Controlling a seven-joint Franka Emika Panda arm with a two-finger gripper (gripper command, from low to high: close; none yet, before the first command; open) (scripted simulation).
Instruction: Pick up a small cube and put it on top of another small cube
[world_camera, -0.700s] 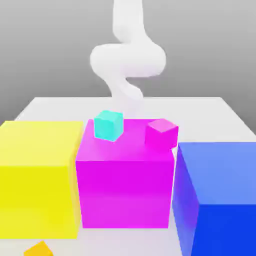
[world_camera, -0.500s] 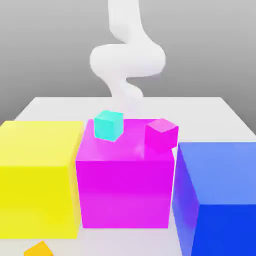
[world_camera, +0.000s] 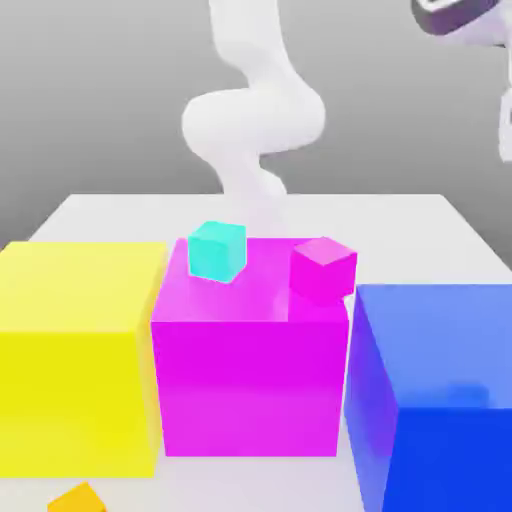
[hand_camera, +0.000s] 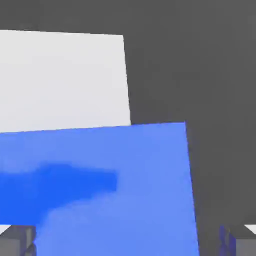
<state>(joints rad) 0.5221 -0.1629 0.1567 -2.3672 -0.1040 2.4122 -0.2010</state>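
Gripper (hand_camera: 128, 241): jaws wide | beneath jaws: big blue cube (hand_camera: 150, 165) | well apart from jaws: turquoise cube (world_camera: 216, 252) on big magenta cube (world_camera: 250, 385) | small cyan-blue cube: position cannot be told

White robot arm (world_camera: 255, 120) is bending in its middle, gripper (hand_camera: 128, 241) is keeping its two fingers (hand_camera: 17, 241) wide apart, holding nothing.
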